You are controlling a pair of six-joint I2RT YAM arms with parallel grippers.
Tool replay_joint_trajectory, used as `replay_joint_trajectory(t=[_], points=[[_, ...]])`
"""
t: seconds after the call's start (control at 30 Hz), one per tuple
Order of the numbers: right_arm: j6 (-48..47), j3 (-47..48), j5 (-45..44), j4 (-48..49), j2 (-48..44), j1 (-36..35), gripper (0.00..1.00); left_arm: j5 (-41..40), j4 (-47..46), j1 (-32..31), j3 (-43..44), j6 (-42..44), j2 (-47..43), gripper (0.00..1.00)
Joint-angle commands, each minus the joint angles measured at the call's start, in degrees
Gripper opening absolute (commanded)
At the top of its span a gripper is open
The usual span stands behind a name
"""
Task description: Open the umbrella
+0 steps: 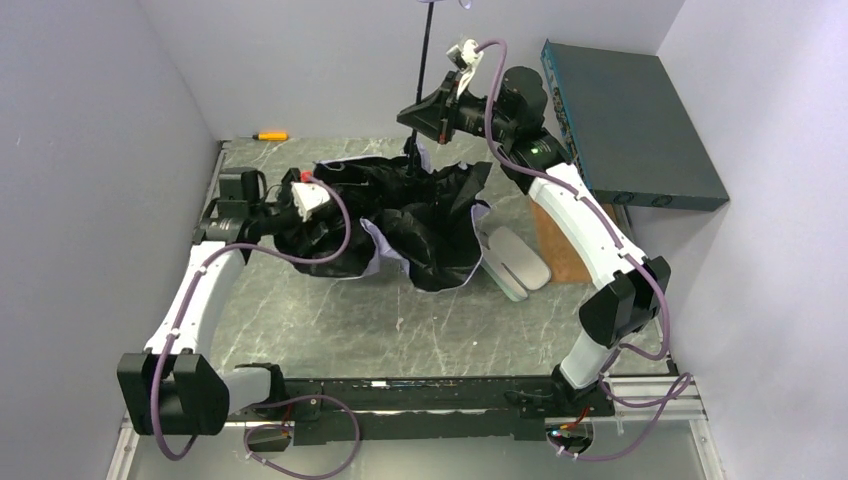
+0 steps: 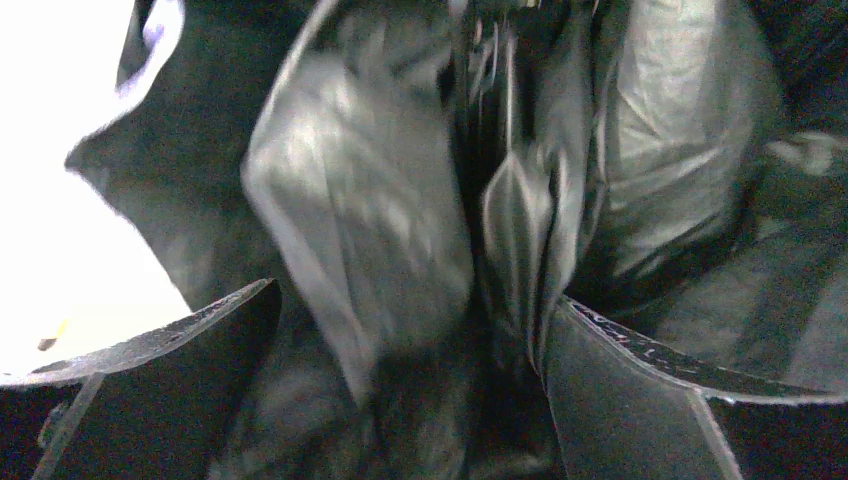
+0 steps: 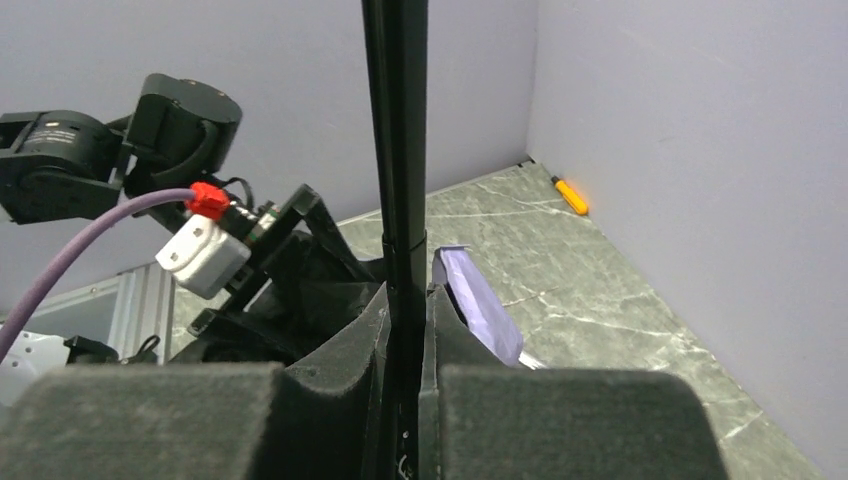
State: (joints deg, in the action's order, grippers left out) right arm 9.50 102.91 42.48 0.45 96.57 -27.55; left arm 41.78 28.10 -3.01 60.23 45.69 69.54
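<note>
Grey-green marbled worktop (image 1: 330, 320), enclosed by pale lavender-grey walls (image 1: 100, 150) at 9, 12 and 3 o'clock.

- Umbrella (image 1: 430, 225): held up by its shaft, crumpled, over the worktop's centre, black lining uppermost, pale lavender edges showing at 5 and 7 o'clock. Not spread.
- Shaft (image 1: 425, 60): thin, black, rising from the canopy toward 12 o'clock. Its handle end is cut off by the upper edge of the overhead view.
- Right fingers (image 3: 335, 375): closed on the shaft, just above the canopy.
- Left fingers (image 2: 170, 385): spread wide apart, pushed into the folds at the canopy's 9 o'clock side. Nothing is gripped. The wrist view is filled with dark, blurred fabric, and its ribs are hard to make out.
- Screwdriver (image 1: 269, 135): orange handle, against the far wall at 11 o'clock.
- Flat box (image 1: 630, 120): dark blue-green, at 2 o'clock. No contents can be seen.
- Oval case (image 1: 517, 262): pale mint, just beside the canopy at 3 o'clock, partly resting on a brown board (image 1: 568, 250). What it holds cannot be told.
</note>
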Motion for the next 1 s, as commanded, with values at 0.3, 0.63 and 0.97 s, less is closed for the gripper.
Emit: replay_joint_trajectory(t=[0.3, 0.63, 0.97], points=[[-2.05, 1.27, 3.22, 3.20, -2.93, 0.86, 0.00, 15.64, 0.82, 4.40, 9.28, -3.59, -5.03, 1.00], [-3.30, -0.76, 1.07, 5.73, -2.93, -4.90, 0.00, 9.53, -16.29, -7.63, 15.37, -23.87, -1.81, 0.43], [0.82, -1.93, 5.05, 10.72, -5.00, -5.57, 0.00, 4.38, -18.45, -9.36, 4.88, -23.47, 0.84, 0.30]])
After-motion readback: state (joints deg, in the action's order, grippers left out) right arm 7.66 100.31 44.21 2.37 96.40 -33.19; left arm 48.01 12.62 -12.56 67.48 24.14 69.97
